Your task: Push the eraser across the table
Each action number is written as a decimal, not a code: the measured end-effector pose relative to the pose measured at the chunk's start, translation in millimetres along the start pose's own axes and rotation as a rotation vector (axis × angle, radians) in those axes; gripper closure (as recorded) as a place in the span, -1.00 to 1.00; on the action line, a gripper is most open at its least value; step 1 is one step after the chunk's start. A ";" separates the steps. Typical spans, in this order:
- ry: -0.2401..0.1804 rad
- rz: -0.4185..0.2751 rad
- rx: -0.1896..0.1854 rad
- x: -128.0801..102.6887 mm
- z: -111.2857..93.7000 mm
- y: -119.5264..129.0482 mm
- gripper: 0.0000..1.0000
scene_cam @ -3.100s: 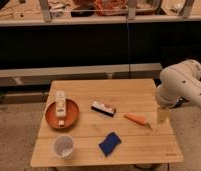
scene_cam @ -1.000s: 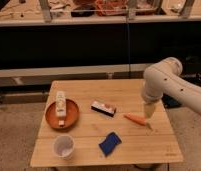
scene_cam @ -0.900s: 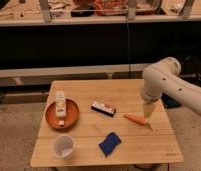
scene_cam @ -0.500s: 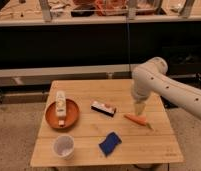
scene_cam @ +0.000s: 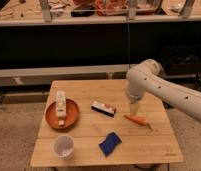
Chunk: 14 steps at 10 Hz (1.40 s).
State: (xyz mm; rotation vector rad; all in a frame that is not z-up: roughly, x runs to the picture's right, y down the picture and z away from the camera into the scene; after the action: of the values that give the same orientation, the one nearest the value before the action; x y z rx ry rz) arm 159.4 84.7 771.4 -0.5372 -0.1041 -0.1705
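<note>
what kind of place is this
Likely a robot lab or workshop: a wooden table staged with an eraser and carrot, a cluttered bench behind. The gripper hangs over the table, right of the eraser.

The eraser (scene_cam: 103, 108) is a small block, black below and white on top with a red mark. It lies flat near the middle of the wooden table (scene_cam: 144, 145). The gripper (scene_cam: 134, 108) hangs near it, not touching.

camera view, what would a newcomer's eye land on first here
The big white arm reaching in from the right, its gripper hanging over the table just above the carrot. Next, the eraser at the table's middle, left of the gripper, and the orange plate holding a white bottle at the left.
</note>
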 end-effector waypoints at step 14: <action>-0.055 -0.071 -0.021 -17.1 54.5 -10.9 -0.60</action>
State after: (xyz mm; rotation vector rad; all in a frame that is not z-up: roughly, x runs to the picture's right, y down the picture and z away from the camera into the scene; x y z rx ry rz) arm 137.6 105.9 821.0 -0.5592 -0.1748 -0.2265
